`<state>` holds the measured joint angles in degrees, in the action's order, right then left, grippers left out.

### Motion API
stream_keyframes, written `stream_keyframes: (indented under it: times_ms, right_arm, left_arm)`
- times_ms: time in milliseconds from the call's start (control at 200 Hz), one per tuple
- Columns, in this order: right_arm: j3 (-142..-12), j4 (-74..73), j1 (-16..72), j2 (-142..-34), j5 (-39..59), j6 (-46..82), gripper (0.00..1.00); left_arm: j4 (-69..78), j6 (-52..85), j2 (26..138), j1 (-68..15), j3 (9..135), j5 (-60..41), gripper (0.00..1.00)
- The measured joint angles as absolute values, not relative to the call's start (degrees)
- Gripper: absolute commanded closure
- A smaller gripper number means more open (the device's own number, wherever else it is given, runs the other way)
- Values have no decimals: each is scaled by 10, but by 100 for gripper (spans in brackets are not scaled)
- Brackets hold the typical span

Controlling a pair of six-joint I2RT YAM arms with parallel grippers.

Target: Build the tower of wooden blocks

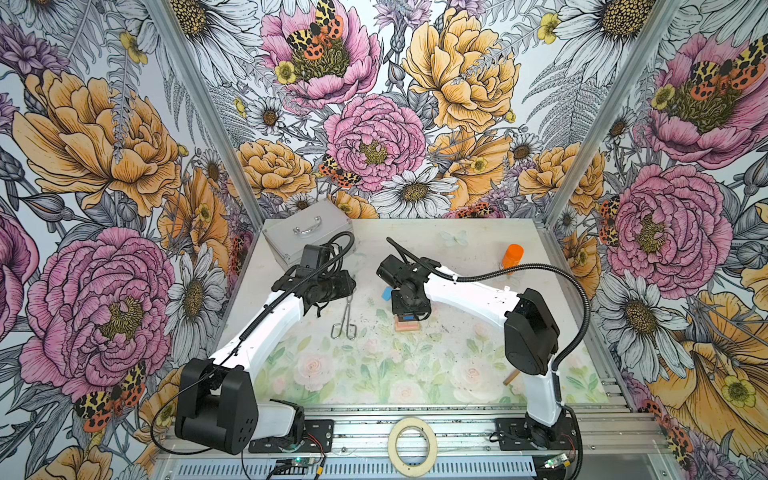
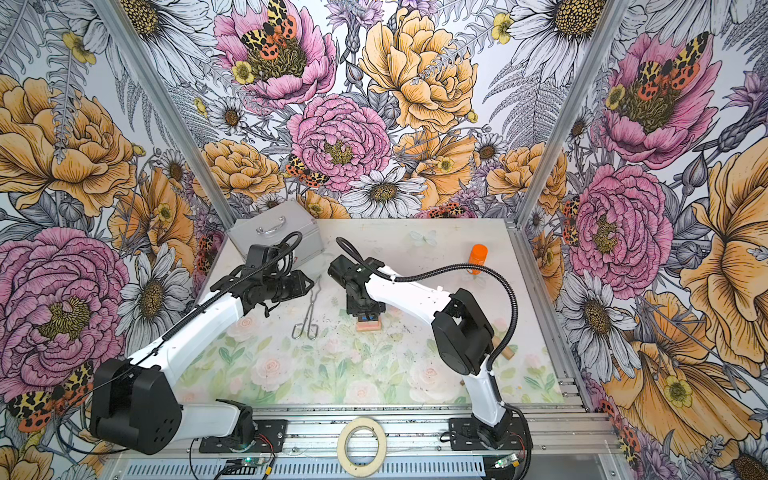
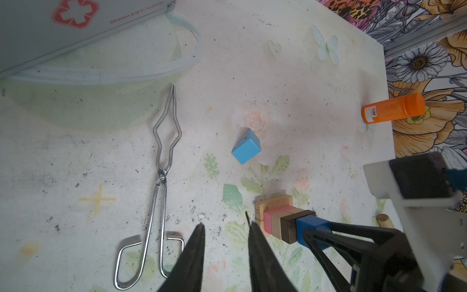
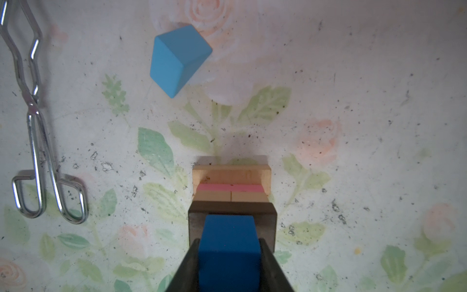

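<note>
Clamping dark blue cube (image 4: 228, 227), seemingly seated on the tower (image 4: 231, 177): right tool (image 4: 228, 244); left tool (image 3: 225, 223) apart, empty.

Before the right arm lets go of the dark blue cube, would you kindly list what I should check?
1. The right gripper clamps the dark blue cube on both sides: ok.
2. The cube sits centred across the brown bar: ok.
3. The cube rests flat on the bar: cannot tell.
4. The tower has its lower layers lined up: ok.
5. The left gripper is open, empty and apart from the tower: ok.
6. The light blue block and tongs lie apart from the tower: ok.
</note>
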<state>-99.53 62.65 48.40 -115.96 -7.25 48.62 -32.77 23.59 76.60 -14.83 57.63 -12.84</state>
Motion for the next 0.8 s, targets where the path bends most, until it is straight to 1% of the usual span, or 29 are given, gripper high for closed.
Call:
stream_keyframes:
  times_ms: [320, 405, 565, 671, 796]
  right_arm:
    - [-995, 627, 484, -1160, -72, 486, 100]
    - [-995, 627, 484, -1160, -72, 486, 93]
    - [-995, 627, 484, -1160, -72, 486, 85]
    - [-995, 627, 484, -1160, -69, 486, 84]
    - [-994, 626, 484, -1160, -68, 486, 79]
  left_arm:
    - [-328, 236, 766, -148, 576, -128, 69]
    - [-328, 236, 766, -148, 576, -128, 69]
    - [-328, 236, 766, -148, 576, -128, 69]
    - [-328, 236, 766, -148, 576, -128, 69]
    - [-328, 236, 766, -148, 576, -128, 69]
